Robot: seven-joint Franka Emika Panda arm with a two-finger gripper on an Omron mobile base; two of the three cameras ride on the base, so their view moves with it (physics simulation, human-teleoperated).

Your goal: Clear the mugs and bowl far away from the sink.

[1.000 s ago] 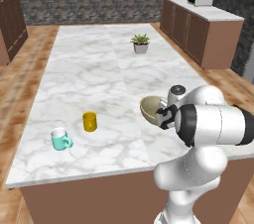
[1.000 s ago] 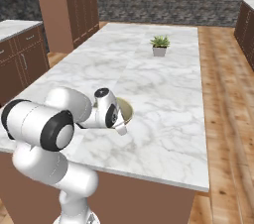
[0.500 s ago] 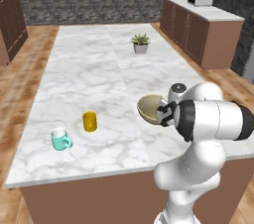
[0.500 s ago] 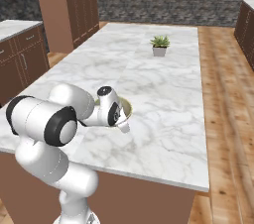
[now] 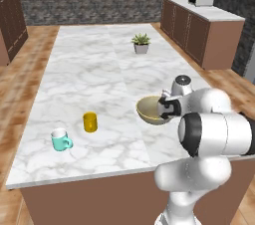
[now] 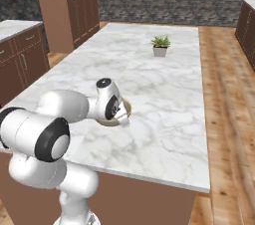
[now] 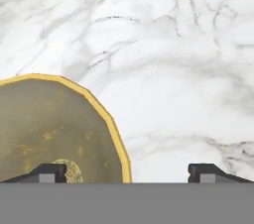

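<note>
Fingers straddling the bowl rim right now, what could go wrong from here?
1. One of the open fingers sits inside the bowl, the other outside the rim; a sideways pull-out would likely drag or tip it.
2. The bowl rests on the counter beside the arm, so a shove might shift it.

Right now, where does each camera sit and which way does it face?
Left base view: behind the arm's left, looking forward and down at the counter, teal mug, yellow mug, bowl; arm lower right.
Right base view: behind its right, same counter; arm lower left.
Hand view: looks down the open gripper, one finger over the bowl, one outside.
Both base views share the plant and bowl.
</note>
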